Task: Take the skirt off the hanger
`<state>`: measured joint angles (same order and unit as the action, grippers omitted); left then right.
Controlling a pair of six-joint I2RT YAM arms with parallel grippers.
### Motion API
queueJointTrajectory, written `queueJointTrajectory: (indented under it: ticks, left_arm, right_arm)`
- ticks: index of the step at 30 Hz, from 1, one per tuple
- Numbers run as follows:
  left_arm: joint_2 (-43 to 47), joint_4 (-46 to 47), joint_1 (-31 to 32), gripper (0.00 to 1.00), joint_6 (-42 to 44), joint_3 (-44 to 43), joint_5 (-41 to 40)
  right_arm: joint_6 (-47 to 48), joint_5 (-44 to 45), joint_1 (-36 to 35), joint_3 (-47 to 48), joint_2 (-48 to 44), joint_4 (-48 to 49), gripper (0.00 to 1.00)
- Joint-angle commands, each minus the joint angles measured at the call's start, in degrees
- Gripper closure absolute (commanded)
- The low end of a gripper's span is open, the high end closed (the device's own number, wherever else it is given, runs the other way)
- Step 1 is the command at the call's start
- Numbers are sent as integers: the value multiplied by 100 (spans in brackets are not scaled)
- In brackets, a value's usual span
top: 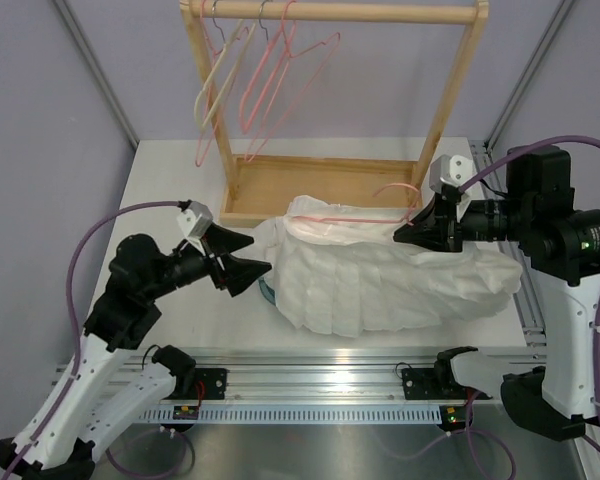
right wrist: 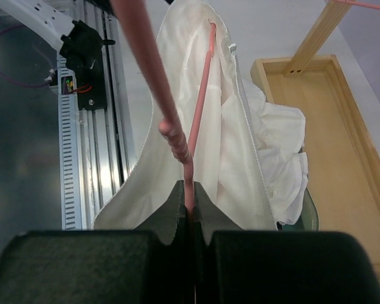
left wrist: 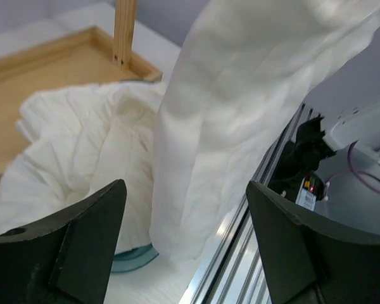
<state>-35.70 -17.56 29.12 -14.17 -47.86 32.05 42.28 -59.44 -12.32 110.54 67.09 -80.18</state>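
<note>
Skirt (top: pixel 380 275) cloth, white and pleated, hangs above the table (top: pixel 170 180) before the wooden rack base (top: pixel 280 185), threaded on the pink hanger (right wrist: pixel 201 95). Left gripper (left wrist: pixel 185 190) gapes wide, grasping nothing, with a fold just ahead. Right gripper (right wrist: pixel 189 190) is clenched on the hanger wire. Teal tub (left wrist: pixel 136 258) is mostly buried. Bare tabletop lies leftward.

Matt cloth skirt (top: pixel 380 270), smooth glossy hanger (right wrist: pixel 201 101), bare wood rack (top: pixel 330 12), ribbed metal rail (top: pixel 310 375).

Fingers (left wrist: pixel 82 247) spread wide; white skirt (left wrist: pixel 234 107) hangs between them; wooden tray (left wrist: pixel 57 76) behind.
</note>
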Motion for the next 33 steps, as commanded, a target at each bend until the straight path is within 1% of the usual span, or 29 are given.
queueJointTrajectory:
  ticks: [1, 5, 7, 8, 9, 10, 11, 12, 13, 15, 16, 19, 21, 23, 26, 28, 30, 33]
  left_arm:
    - [38, 60, -12, 19, -436, -803, -189]
    - [-243, -168, 14, 22, -1296, -1252, -761]
    - [-436, -318, 171, 23, -1473, -1384, -954]
    - [-481, -362, 277, 23, -1535, -1410, -1286]
    - [-516, -449, 408, 23, -1544, -1437, -1507]
    - [-560, -450, 671, 23, -1544, -1472, -1727]
    - [-665, -467, 795, 24, -1562, -1498, -2103]
    - [-744, -502, 927, 25, -1579, -1551, -2272]
    - [-850, -555, 1172, 30, -1588, -1612, -2422]
    - [-1201, -687, 1428, 31, -1562, -1867, -2826]
    - [-1315, -696, 1682, 31, -1527, -1946, -2949]
    - [-1676, -775, 1947, 34, -1465, -2245, -3441]
    - [-1869, -810, 1974, 39, -1395, -2385, -3592]
    - [-1966, -863, 1965, 41, -1343, -2465, -3732]
    - [-2116, -968, 1966, 48, -1290, -2571, -3951]
    - [-2239, -1021, 1965, 55, -1229, -2615, -4057]
    - [-2318, -1100, 1974, 66, -1184, -2650, -4145]
    - [-2415, -1039, 1974, 76, -1140, -2624, -4137]
  right_arm:
    - [254, 537, -95, -260, -222, 494, 100]
    - [219, 1127, -411, -743, -442, 959, 100]
    - [193, 1347, -508, -815, -486, 1074, 100]
    - [193, 1478, -587, -876, -504, 1118, 100]
    - [184, 1540, -631, -911, -547, 1162, 100]
    - [166, 1602, -666, -981, -557, 1250, 100]
    - [158, 1672, -728, -999, -574, 1285, 100]
    - [149, 1699, -754, -1008, -566, 1294, 100]
    - [140, 1716, -781, -1008, -565, 1321, 100]
    - [114, 1778, -851, -1035, -557, 1347, 100]
    - [96, 1795, -869, -1061, -565, 1373, 100]
    - [79, 1831, -939, -1087, -565, 1382, 100]
    - [78, 1840, -957, -1105, -583, 1400, 100]
    - [87, 1840, -983, -1131, -601, 1391, 100]
    - [114, 1840, -992, -1193, -644, 1400, 100]
    - [131, 1822, -1001, -1219, -680, 1383, 100]
    - [140, 1752, -1018, -1228, -723, 1391, 100]
    - [140, 1708, -1053, -1237, -785, 1365, 100]
